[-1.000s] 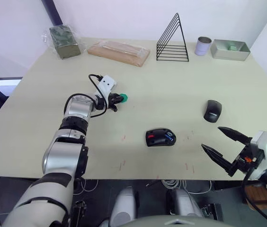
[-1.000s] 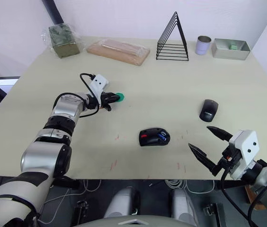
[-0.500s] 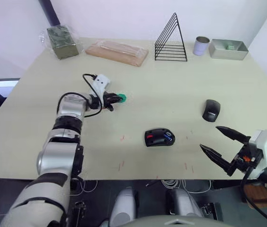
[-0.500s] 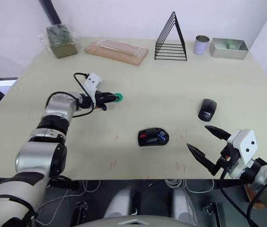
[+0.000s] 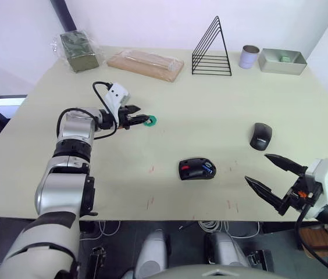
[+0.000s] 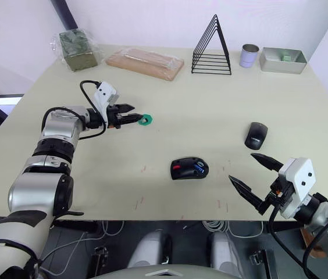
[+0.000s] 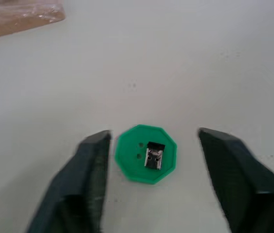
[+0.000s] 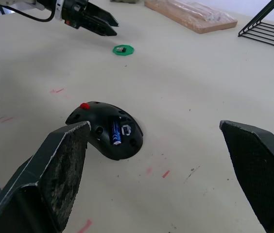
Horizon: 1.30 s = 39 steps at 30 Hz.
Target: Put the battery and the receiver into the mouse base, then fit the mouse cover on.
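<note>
The receiver [image 7: 153, 156], a tiny black and silver piece, sits on a green octagonal disc [image 7: 132, 158] lying flat on the table. My left gripper [image 7: 154, 137] is open, one finger on each side of the disc and touching neither. The black mouse base [image 5: 197, 169] rests near the table's front middle, and the blue battery [image 8: 115, 133] lies in its hollow top. Further right lies the dark mouse cover [image 5: 260, 136]. My right gripper [image 5: 257, 167] hovers open at the front right, holding nothing.
Along the far edge stand a wrapped green block [image 5: 78, 50], a wrapped wooden board [image 5: 146, 63], a black wire rack [image 5: 212, 49], a cup [image 5: 249, 56] and a metal tray [image 5: 282, 61]. Red marks dot the table near the base.
My left gripper has opened and risen a little, leaving the green disc with the receiver on the table. The right arm has not moved.
</note>
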Tool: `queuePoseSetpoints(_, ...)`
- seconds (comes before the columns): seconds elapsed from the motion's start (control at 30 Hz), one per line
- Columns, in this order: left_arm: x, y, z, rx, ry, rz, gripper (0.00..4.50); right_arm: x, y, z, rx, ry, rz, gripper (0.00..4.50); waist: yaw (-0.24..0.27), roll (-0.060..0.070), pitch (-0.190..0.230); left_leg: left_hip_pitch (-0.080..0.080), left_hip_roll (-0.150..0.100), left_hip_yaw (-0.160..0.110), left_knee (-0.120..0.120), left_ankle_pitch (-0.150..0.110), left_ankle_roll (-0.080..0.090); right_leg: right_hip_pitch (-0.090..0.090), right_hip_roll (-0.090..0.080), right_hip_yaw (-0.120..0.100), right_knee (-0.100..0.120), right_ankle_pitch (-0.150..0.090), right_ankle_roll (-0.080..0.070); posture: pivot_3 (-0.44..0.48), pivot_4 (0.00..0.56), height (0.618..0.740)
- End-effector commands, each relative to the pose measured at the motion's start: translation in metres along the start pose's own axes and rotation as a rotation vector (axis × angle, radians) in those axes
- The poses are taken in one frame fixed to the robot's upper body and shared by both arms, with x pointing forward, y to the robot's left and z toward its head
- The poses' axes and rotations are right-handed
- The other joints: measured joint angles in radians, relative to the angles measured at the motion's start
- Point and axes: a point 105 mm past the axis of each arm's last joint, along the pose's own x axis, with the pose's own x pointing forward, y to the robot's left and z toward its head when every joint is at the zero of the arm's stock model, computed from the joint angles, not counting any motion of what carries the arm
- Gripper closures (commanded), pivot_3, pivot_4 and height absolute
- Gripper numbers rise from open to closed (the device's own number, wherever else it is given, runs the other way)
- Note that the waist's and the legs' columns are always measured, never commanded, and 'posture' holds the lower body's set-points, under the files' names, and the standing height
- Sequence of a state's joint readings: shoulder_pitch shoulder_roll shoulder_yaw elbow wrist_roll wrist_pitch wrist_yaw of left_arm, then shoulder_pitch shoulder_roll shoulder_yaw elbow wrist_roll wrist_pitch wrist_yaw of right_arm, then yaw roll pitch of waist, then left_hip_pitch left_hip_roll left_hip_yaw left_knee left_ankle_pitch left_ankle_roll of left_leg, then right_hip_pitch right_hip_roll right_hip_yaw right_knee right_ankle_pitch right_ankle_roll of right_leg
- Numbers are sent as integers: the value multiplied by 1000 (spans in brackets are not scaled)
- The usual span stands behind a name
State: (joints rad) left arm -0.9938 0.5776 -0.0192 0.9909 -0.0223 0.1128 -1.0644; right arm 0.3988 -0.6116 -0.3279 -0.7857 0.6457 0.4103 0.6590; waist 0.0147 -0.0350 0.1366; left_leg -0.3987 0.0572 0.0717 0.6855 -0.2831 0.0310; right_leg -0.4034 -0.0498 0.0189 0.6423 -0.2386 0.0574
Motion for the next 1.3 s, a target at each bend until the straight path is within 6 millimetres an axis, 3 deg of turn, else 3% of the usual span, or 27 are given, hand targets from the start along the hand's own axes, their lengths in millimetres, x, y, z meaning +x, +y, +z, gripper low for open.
queuePoseSetpoints(0.03,5,0,11,98,18,-20,403,2,1,7,-22,-25,12,0,1,0,0,0,0,0,0,0,0,0,0,0,0,0,0,0,150,740)
queuePoseSetpoints(0.1,5,6,9,86,42,25,403,3,1,9,-27,-28,14,0,1,0,0,0,0,0,0,0,0,0,0,0,0,0,0,0,150,740)
queuePoseSetpoints(0.37,8,-2,17,116,-18,-66,403,8,1,11,-32,-40,17,0,1,0,0,0,0,0,0,0,0,0,0,0,0,0,0,0,150,740)
queuePoseSetpoints(0.57,10,2,11,125,18,-22,3217,8,1,13,-33,-43,16,0,0,0,0,0,0,0,0,0,0,0,0,0,0,0,0,0,150,740)
queuePoseSetpoints(1.3,18,2,-8,139,130,22,3217,8,6,13,-32,-44,26,0,0,0,0,0,0,0,0,0,0,0,0,0,0,0,0,0,150,740)
